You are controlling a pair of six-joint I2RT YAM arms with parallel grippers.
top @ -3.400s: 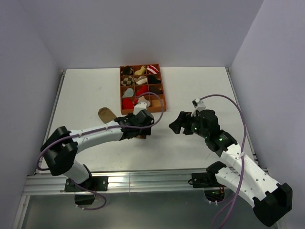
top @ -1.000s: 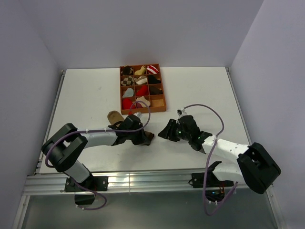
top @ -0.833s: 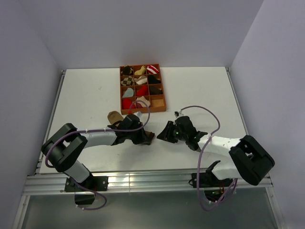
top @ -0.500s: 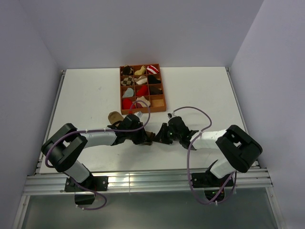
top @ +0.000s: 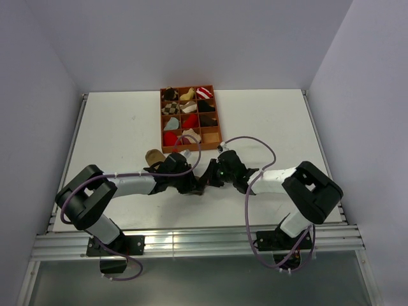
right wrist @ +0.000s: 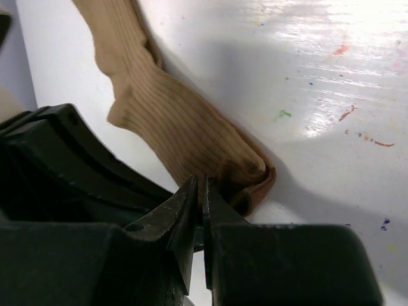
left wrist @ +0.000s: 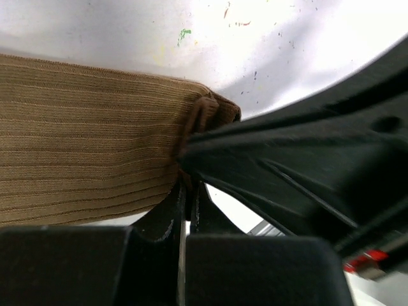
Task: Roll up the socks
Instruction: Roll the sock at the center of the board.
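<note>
Orange divided tray (top: pixel 211 136) holds fabric pieces (top: pixel 170 138); brown sock (top: pixel 152 156) outside.

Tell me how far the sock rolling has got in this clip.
Done: nothing that can be confirmed; the brown sock lies flat and unrolled. In hand: the left gripper is shut on its bunched end, and the right gripper, fingers nearly together, is at that same end; whether it holds fabric is unclear. Still to do: rolling this sock, then any others; the fabric pieces in the tray are too small to judge.
</note>
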